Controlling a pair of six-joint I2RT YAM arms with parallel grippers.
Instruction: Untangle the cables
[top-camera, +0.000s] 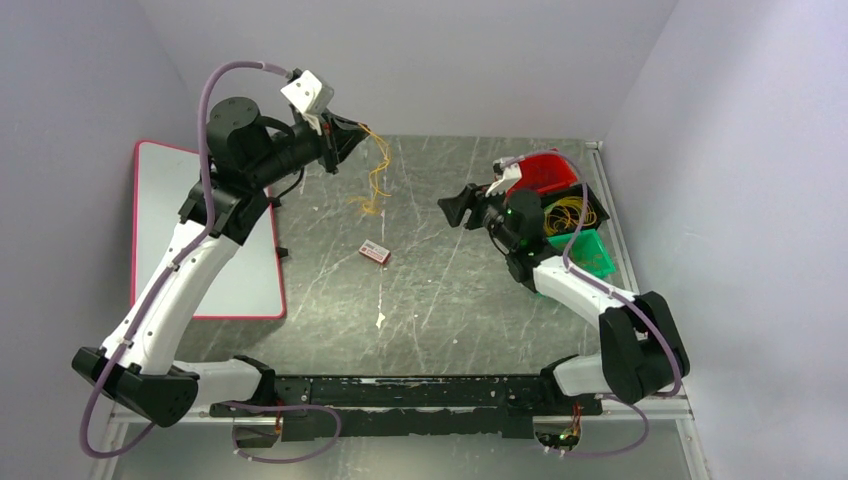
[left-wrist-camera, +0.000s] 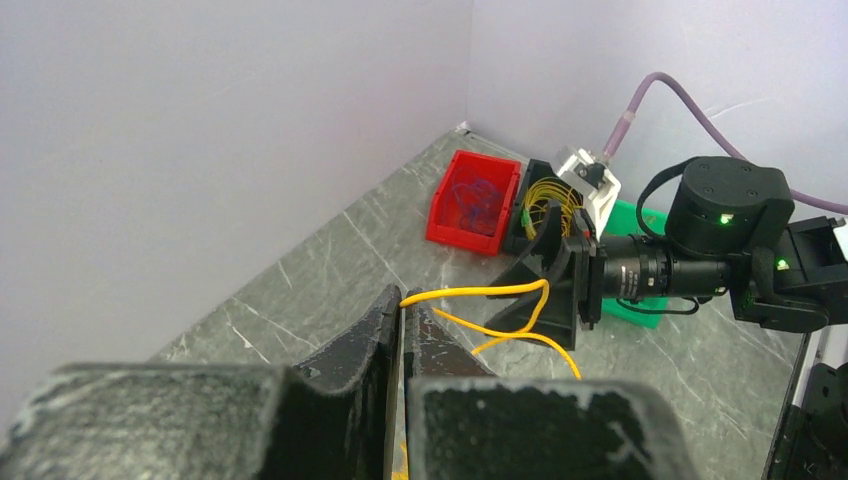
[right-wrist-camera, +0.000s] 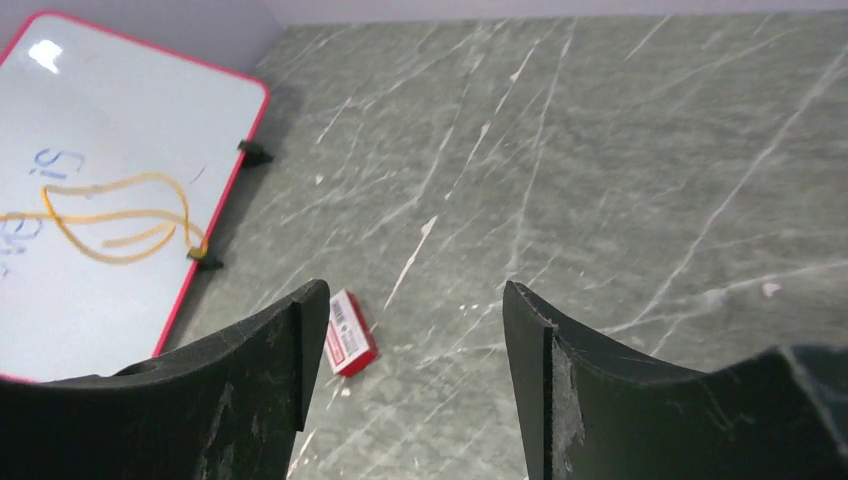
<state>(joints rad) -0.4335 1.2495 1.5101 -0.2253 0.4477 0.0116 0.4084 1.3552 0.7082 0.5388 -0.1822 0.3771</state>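
Blue handwriting is being shown on the whiteboard (right-wrist-camera: 110, 120) in the right wrist view. A short mark near the board's left side is being read as "iS" or perhaps "15", the strokes being too faint and tilted to settle. A second blue scrawl below it is being cut off by the picture's edge and cannot be made out. A white printed label is being shown on the small red box (right-wrist-camera: 350, 333), its print too fine to be read.
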